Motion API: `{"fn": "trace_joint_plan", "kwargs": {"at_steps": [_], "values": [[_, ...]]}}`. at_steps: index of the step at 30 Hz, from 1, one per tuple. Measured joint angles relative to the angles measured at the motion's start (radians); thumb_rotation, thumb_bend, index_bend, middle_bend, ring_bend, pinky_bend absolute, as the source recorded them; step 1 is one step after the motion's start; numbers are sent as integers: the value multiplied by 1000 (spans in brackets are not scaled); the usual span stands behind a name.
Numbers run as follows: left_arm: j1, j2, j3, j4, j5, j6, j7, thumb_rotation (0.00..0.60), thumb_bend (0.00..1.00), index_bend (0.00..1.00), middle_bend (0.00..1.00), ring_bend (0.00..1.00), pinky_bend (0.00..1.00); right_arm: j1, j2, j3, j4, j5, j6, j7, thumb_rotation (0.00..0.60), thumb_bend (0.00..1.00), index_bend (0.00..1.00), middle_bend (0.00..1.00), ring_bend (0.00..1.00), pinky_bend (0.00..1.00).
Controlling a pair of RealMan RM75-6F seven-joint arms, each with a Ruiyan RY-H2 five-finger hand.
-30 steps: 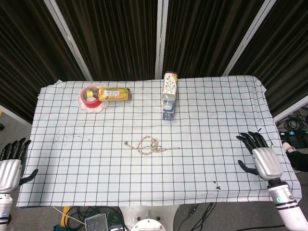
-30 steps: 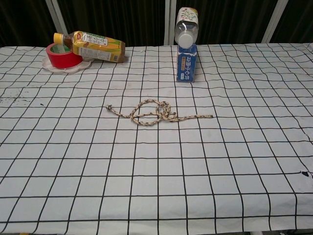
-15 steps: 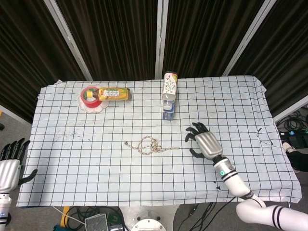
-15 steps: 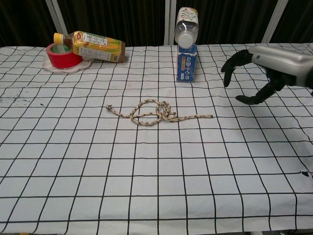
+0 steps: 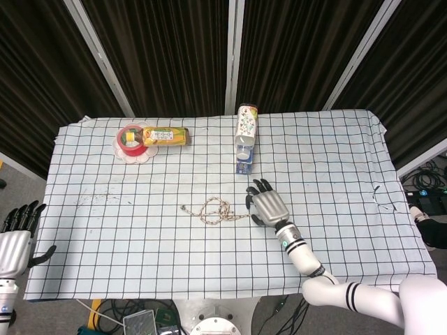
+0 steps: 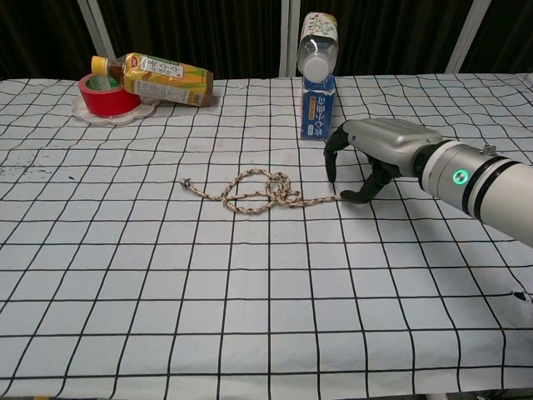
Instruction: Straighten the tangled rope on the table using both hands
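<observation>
The tangled rope (image 5: 215, 210) lies near the middle of the checkered table, a loose knot with a short tail to each side; it also shows in the chest view (image 6: 258, 192). My right hand (image 5: 267, 207) arches over the rope's right end, palm down with fingers spread, and in the chest view (image 6: 366, 154) its thumb tip sits by that end with nothing gripped. My left hand (image 5: 15, 241) hangs off the table's near left corner, fingers apart and empty; only the head view shows it.
A blue carton (image 6: 317, 113) with a bottle (image 6: 317, 46) lying on it stands just behind my right hand. At the far left a red tape roll (image 6: 107, 96) sits on a white doily with a yellow bottle (image 6: 162, 77) lying across it.
My right hand has swept left from the table's right edge across the cloth to the rope's right end. The rope and my left hand have not moved.
</observation>
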Motion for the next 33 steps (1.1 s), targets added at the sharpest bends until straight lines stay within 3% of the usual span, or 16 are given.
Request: {"fn": "trace_joint_plan", "kwargs": {"at_steps": [33], "values": [[5,-14,6,45,0,-4,-60,600,185,79,0,0,0,52,-44,-38,37,69,10,-68,600,374,546,193,0,0]]}}
